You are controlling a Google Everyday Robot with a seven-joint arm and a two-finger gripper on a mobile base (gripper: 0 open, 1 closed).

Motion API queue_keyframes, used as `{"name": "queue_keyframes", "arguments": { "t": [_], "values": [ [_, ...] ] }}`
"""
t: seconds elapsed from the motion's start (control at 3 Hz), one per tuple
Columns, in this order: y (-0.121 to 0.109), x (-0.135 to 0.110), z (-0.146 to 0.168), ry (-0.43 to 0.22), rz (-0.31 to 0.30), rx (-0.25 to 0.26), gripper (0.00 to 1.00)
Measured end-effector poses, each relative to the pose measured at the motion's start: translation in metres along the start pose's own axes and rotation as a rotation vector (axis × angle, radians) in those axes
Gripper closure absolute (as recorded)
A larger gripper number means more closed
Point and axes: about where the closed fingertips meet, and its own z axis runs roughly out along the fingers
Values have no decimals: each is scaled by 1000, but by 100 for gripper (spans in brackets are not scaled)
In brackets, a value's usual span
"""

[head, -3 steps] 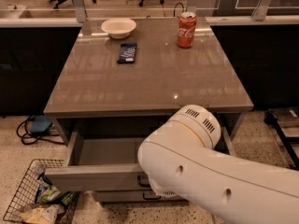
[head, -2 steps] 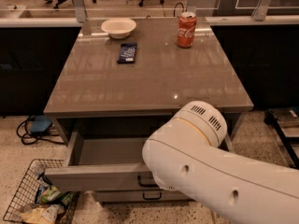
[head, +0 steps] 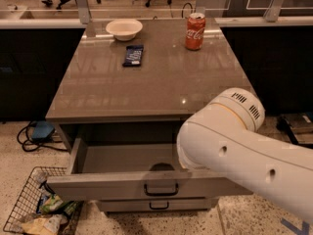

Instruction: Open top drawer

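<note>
The top drawer (head: pixel 122 158) under the tabletop stands pulled out, and its plain grey inside shows. Its tall front panel (head: pixel 98 186) carries one black pull handle (head: pixel 160 189). My white arm (head: pixel 234 146) reaches in from the lower right and covers the drawer's right end. The gripper itself is hidden behind the arm, so none of it shows. A dark shadow lies on the drawer floor just behind the handle.
A shorter drawer front (head: pixel 156 205) with a small black handle sits below. On the grey tabletop (head: pixel 156 77) stand a white bowl (head: pixel 124 29), a dark snack bar (head: pixel 133 55) and a red cola can (head: pixel 195 31). A wire basket (head: pixel 36 207) of wrappers stands on the floor at lower left.
My arm has shifted to the right, uncovering the drawer's front panel and its black handle. The drawer stays pulled out.
</note>
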Motion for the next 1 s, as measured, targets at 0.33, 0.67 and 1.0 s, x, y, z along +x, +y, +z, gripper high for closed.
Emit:
{"name": "queue_keyframes", "arguments": {
  "t": [0.33,0.67,1.0],
  "values": [
    [-7,13,19,-18,26,-12,100],
    [-4,19,45,-37,45,-47,100],
    [8,12,63,-50,48,-84,100]
  ]
}}
